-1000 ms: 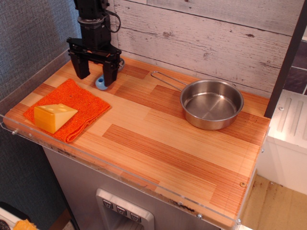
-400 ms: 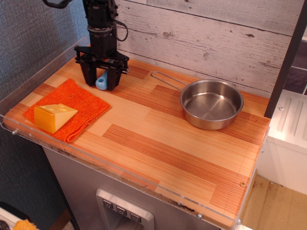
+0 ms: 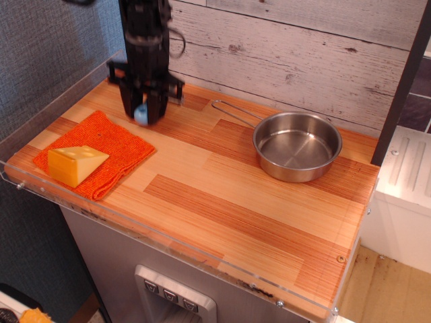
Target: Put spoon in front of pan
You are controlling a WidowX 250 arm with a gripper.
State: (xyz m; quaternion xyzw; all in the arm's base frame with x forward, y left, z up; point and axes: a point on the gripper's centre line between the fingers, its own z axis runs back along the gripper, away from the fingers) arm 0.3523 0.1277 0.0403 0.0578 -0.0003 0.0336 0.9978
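The desk (image 3: 222, 202) carries everything, with bare wood in front of the pan (image 3: 297, 145), which looks like the drop spot. The pan sits at the right, loop handle pointing back-left toward the arm. An orange cloth (image 3: 101, 151) at the left holds a cheese wedge (image 3: 75, 163) (neither belongs to the task). The fingers (image 3: 143, 113) stand upright, clamped on the spoon (image 3: 141, 115), whose blue handle shows between them, near the cloth's back corner, well apart from the pan. No readable writing.
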